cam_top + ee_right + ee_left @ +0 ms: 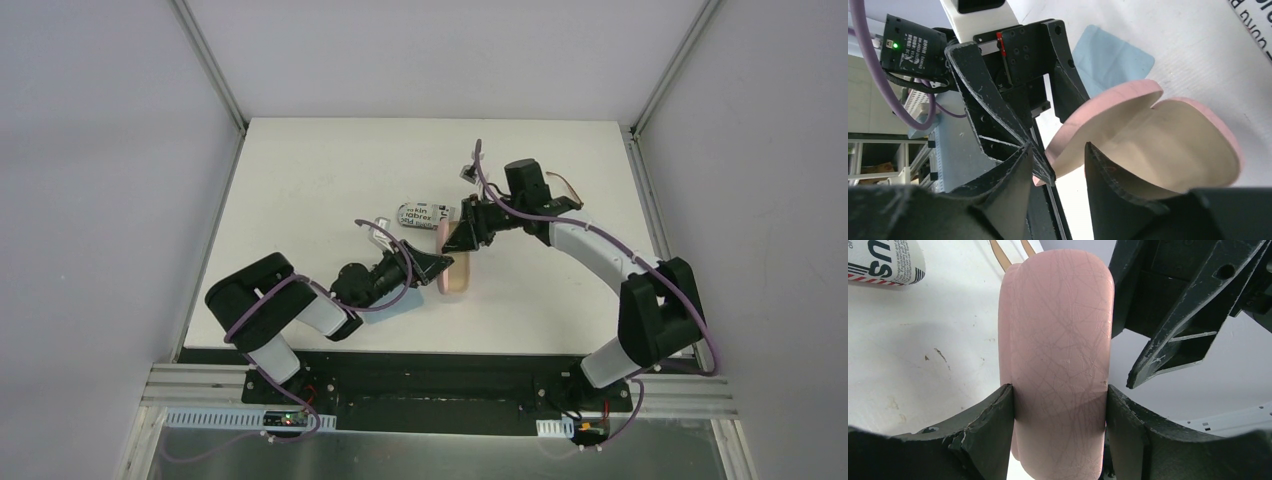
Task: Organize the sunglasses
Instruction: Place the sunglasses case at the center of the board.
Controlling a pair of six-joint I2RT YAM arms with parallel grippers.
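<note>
My left gripper (438, 268) (1058, 405) is shut on a pink case (457, 272) (1058, 340), gripping its two sides. In the right wrist view the case (1158, 135) gapes open and shows a cream lining. My right gripper (463, 237) (1058, 150) is open at the case's mouth, with one finger (1098, 170) in front of the lining and the lip's near end between the fingers. Two thin brown strips (998, 252), like the arms of the brown-framed sunglasses, show just beyond the case. The pale-framed pair is out of view.
A black-and-white lettered case (425, 215) (883, 260) lies on the white table (330, 170) just behind the pink case. A light blue cloth (1108, 57) lies flat on the table beside the left gripper. The two grippers are very close together.
</note>
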